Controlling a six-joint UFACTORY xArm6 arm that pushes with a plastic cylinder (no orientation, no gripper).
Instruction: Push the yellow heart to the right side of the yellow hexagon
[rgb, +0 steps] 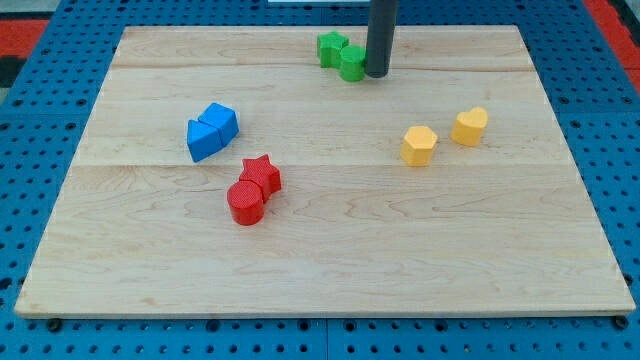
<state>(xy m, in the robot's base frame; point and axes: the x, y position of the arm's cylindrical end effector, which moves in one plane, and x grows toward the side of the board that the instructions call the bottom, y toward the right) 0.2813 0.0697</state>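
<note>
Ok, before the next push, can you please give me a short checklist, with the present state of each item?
1. My tip visible: ok, at the view's top, beside the green blocks.
2. Tip near the yellow heart: not ok, far off.
3. Heart to the right of the yellow hexagon: ok, already there.
4. Gap between heart and hexagon: ok, apart.
5. Path down to the heart free of blocks: ok.

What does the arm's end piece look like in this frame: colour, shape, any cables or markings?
Only a straight, dark grey cylindrical rod shows, entering from the view's top. It looks smooth and plain, with no visible markings, cables or sleeves. There are no fingers. My tip is a blunt, flat end of the same width as the shaft, right beside the green blocks. The rest of the arm is out of frame.
</note>
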